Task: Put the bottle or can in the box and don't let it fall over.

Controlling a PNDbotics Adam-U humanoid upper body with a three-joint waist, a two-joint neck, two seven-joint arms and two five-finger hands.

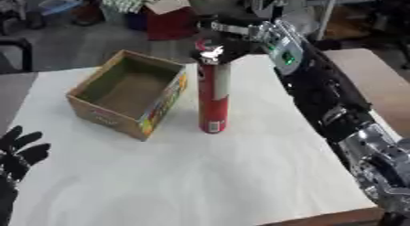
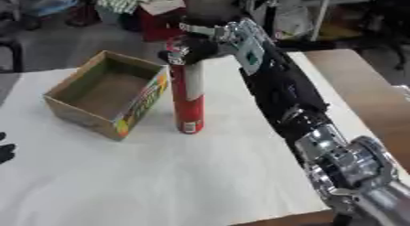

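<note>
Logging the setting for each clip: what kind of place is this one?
Probably a lab or workshop. A white table serves as a staged workspace, holding only a box and a tall red can with the open right hand at its top. Behind it is a grey floor with cluttered bins and bags.

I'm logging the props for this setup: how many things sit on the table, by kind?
Tall red can, upright, the open right hand at its top: 1
Open cardboard box: 1
Total: 2
The left hand rests open at the lower left.
</note>
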